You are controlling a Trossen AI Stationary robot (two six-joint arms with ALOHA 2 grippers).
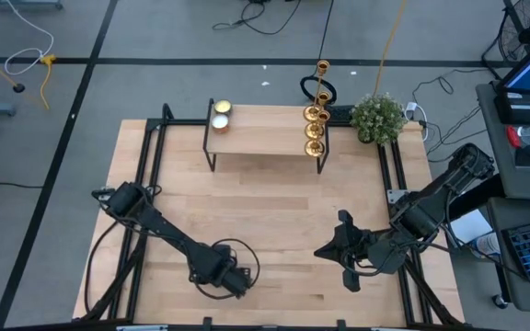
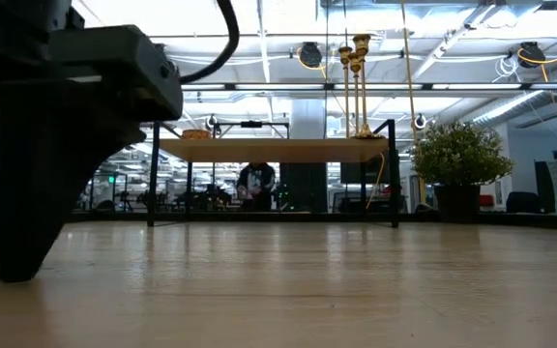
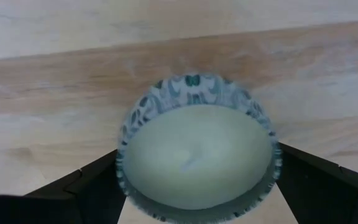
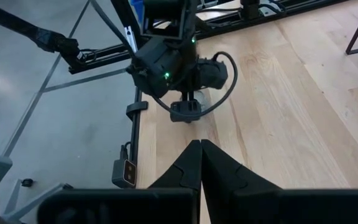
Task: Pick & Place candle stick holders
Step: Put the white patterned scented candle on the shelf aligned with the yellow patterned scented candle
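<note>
The gold candle stick holders (image 1: 315,129) stand by their round bases on the right end of a raised wooden shelf (image 1: 265,136). In the low view their slim stems (image 2: 358,92) rise above it. Near the table's front left, my left gripper (image 1: 237,280) points straight down, open, over a pale round candle in a patterned tin (image 3: 197,152). One finger stands on each side of the tin. My right gripper (image 4: 201,149) hangs shut above the table's front right, holding nothing. My left gripper comes at the candle from above, its fingers (image 3: 86,190) beside two opposite sides of the tin's wall (image 3: 124,155). Whether they touch the wall I cannot tell. The candle sits flat on the table.
Yellowish disc candles (image 1: 220,112) lie on the shelf's left end. A potted green plant (image 1: 377,118) stands at the table's far right corner. Bare wood (image 1: 274,211) lies between the shelf and both grippers. Black frame rails (image 1: 155,147) run along the table's sides.
</note>
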